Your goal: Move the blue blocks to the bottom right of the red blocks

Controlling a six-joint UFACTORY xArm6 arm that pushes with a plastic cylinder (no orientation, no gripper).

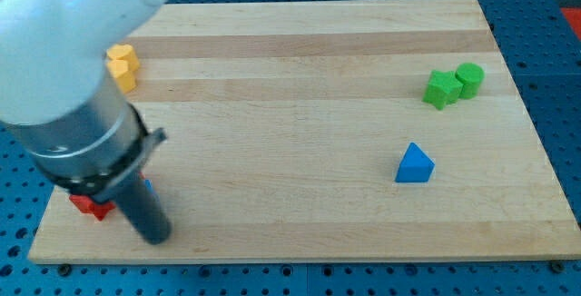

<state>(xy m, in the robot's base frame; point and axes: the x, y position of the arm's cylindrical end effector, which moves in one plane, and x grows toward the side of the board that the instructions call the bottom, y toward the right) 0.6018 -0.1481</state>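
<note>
My tip (154,235) touches the table (300,214) at lower left, just right of the half-hidden red block (89,206). No claw shows. The blue triangular block (414,164) sits well apart, right of centre.
</note>
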